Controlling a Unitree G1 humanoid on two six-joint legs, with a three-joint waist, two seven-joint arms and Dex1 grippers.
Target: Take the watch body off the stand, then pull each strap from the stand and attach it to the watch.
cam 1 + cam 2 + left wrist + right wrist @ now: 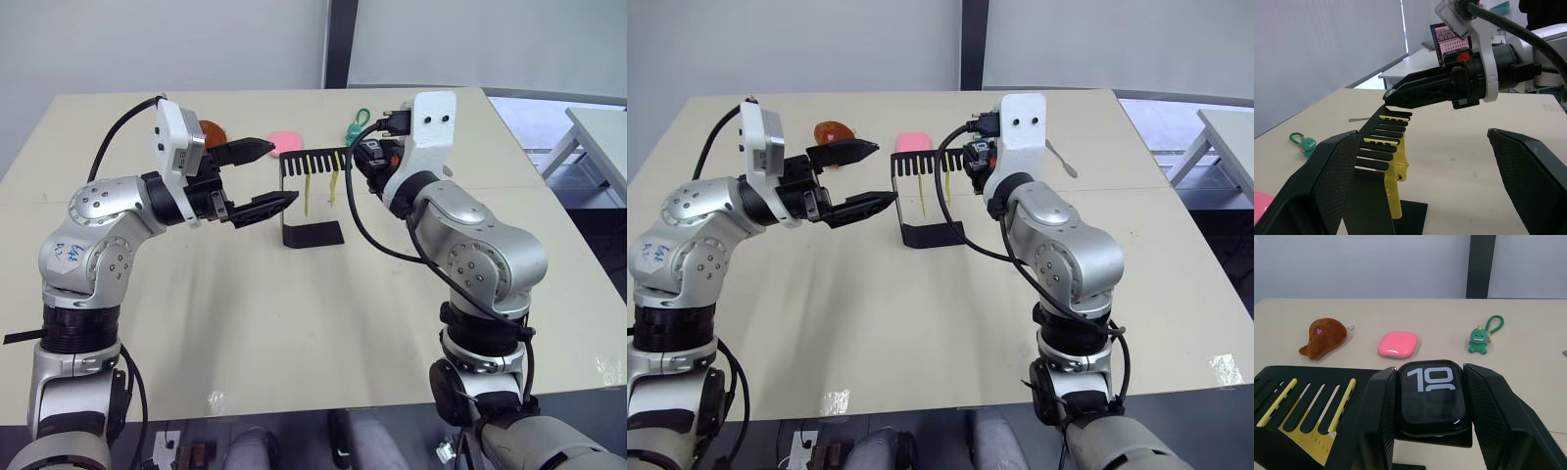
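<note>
Right claw [1431, 431] clamping watch body [1432, 399] at stand [1312, 404] end, left claw [263, 178] open beside

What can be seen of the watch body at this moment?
The watch body is a small black squarish case with rounded corners and a glossy dark screen showing white digits "10". It sits screen-up at the end of the stand's top arm, beyond the comb slots where the two yellow straps hang. The right end effector has closed on it, one black finger against each side. No strap is attached to it yet.
</note>
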